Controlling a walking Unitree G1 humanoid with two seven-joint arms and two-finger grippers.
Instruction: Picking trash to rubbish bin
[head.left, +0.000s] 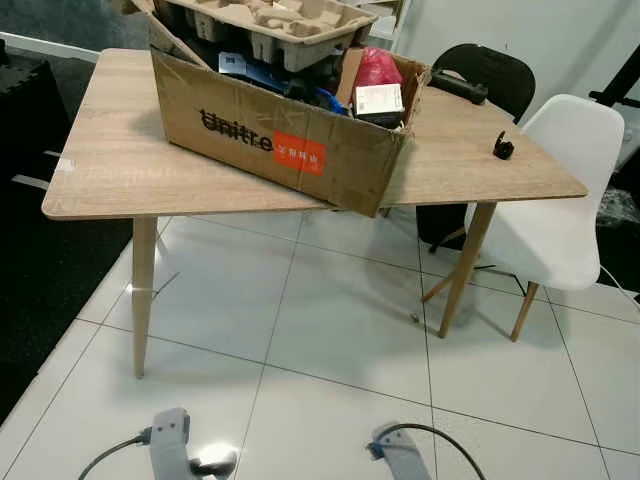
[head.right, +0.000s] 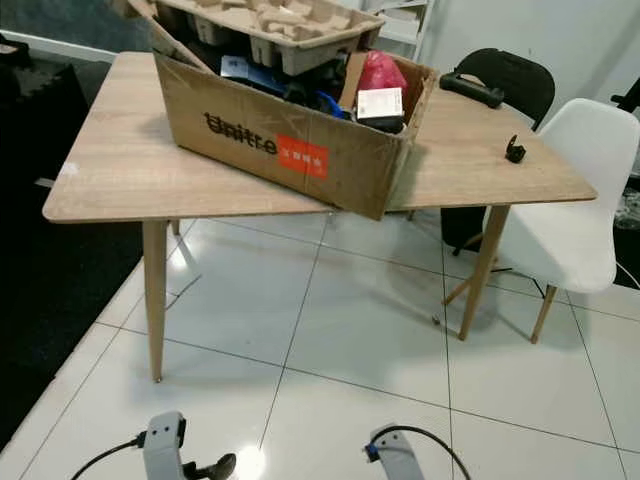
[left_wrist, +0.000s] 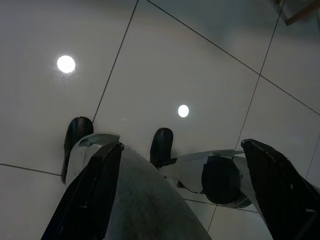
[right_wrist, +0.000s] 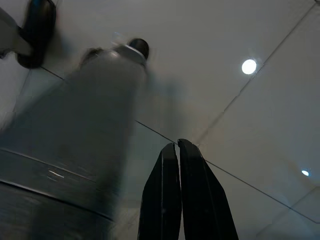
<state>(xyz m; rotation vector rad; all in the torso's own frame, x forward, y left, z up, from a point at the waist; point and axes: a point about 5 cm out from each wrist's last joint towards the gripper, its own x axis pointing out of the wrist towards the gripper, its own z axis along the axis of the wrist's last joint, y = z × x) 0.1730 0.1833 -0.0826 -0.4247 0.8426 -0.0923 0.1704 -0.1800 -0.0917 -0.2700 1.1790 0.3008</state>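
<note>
A wooden table (head.left: 120, 160) is set on white floor tiles (head.left: 340, 330), and the trash is seen piled in a cardboard box (head.left: 290, 150) on top. 2 chairs, 1 black (head.left: 500, 75) and 1 white (head.left: 570, 200), are placed at the right. Both arms are hung low: the left gripper (left_wrist: 195, 195) is spread wide, the right gripper (right_wrist: 177, 200) is pressed together.

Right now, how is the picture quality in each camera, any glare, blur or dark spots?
Eye views: sharp and evenly lit, with soft shadow under the table and glare on the white floor tiles. Left wrist view: dim, two round lamp reflections on the tiles, open left gripper in focus. Right wrist view: dim, shut right gripper sharp, the robot's leg blurred.
</note>
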